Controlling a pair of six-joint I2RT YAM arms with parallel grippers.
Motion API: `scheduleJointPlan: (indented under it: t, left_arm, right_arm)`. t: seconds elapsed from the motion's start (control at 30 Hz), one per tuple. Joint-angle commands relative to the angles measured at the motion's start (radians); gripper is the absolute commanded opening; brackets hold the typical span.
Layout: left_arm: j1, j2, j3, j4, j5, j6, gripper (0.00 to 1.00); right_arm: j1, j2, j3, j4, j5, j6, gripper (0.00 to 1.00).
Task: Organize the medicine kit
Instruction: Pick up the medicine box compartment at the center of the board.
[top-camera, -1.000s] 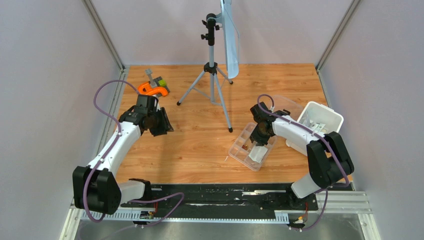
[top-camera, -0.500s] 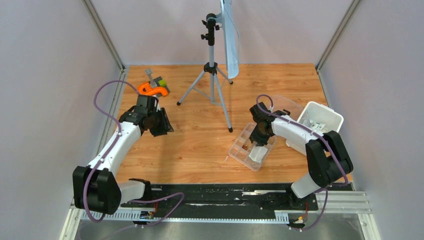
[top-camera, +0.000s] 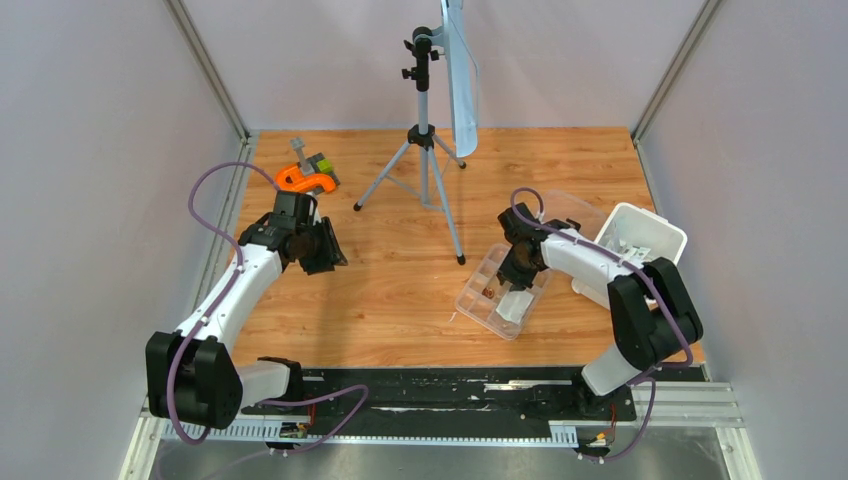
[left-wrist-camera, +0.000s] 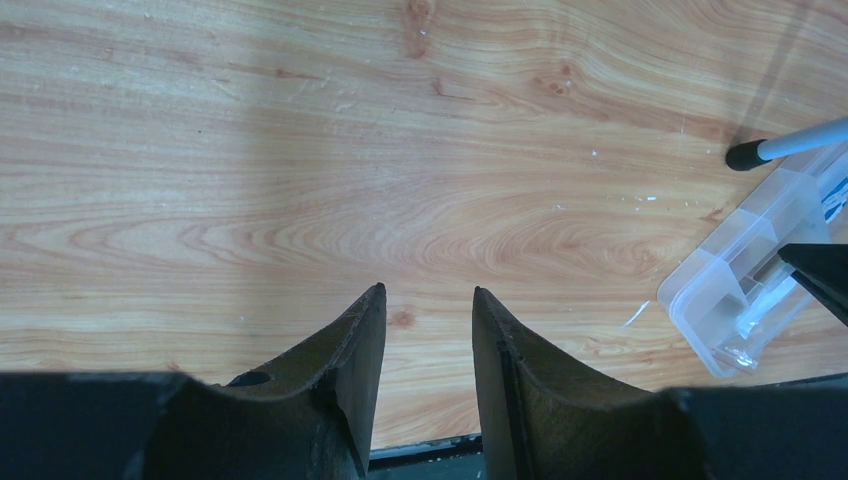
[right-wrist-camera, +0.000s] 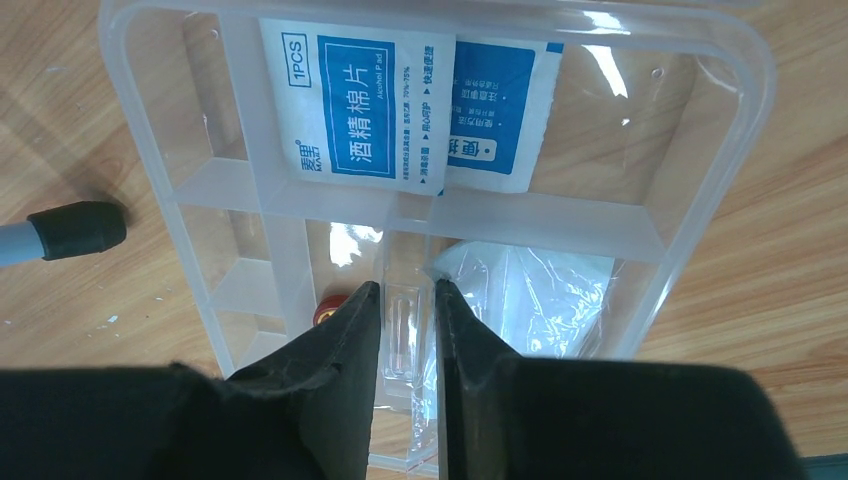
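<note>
Right gripper (right-wrist-camera: 407, 290): jaws drawn almost together, pinched on a clear inner divider wall of the clear divided tray (right-wrist-camera: 742, 150). It is seen from above at the tray's far side (top-camera: 512, 283).

Left gripper (left-wrist-camera: 428, 292): fingers spread, nothing held between them. It is hung over bare wood at left (top-camera: 325, 250), well apart from the kit.

Surface and room:
- A light wood-grain tabletop (top-camera: 400, 290) is enclosed by pale grey wall panels.
- A black rail (top-camera: 450, 385) runs along the near edge.
- A tripod (top-camera: 425, 150) with a white panel clamped on top is stood at far centre. One black-tipped tripod foot (right-wrist-camera: 75, 228) is planted just left of the tray.
- An orange-and-grey tool (top-camera: 305, 175) is lying far left.

Tray (top-camera: 475, 298):
- Located right of centre, flat, open side up.
- Turned diagonal to the table edges, one corner pointed near.
- The sides look close to equal from above, so the long axis cannot be fixed.

Contents:
- A blue-and-white packet (right-wrist-camera: 365, 110) is overlapped on a second packet (right-wrist-camera: 495, 110) in one wide compartment.
- A clear wrapped item (right-wrist-camera: 530, 290) is next to the fingers.
- A small red object (right-wrist-camera: 327, 312) is mostly hidden.

A white tub (top-camera: 655, 218) is sat at the right edge, open side up, with packets inside. A clear lid (top-camera: 575, 205) is just left of it.
</note>
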Motion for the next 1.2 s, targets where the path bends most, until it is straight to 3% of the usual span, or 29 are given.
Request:
scheduleJointPlan:
  t: [0.0, 0.63, 0.7, 0.8, 0.87, 1.0, 1.17]
  left_arm:
    - [0.008, -0.021, -0.003, 0.027, 0.009, 0.016, 0.45]
    - [0.008, -0.009, 0.003, 0.03, 0.012, 0.013, 0.45]
    - [0.007, -0.007, 0.005, 0.031, 0.016, 0.01, 0.45]
    - [0.008, -0.005, 0.008, 0.032, 0.021, 0.011, 0.45]
    - [0.008, -0.004, 0.01, 0.03, 0.021, 0.011, 0.45]
    - [0.008, -0.006, 0.015, 0.025, 0.02, 0.014, 0.45]
    - [0.008, -0.009, 0.021, 0.018, 0.017, 0.018, 0.45]
  right_arm:
    - [0.01, 0.081, -0.024, 0.063, 0.0, -0.019, 0.22]
    - [0.093, 0.04, -0.061, -0.003, 0.024, -0.161, 0.2]
    - [0.104, 0.028, -0.069, -0.002, 0.036, -0.162, 0.22]
    - [0.117, 0.017, -0.068, 0.002, 0.058, -0.15, 0.36]
    - [0.119, 0.013, -0.061, 0.009, 0.059, -0.138, 0.36]
    - [0.119, 0.023, -0.033, 0.029, 0.052, -0.113, 0.3]
    - [0.119, 0.059, -0.013, 0.031, 0.056, -0.099, 0.07]
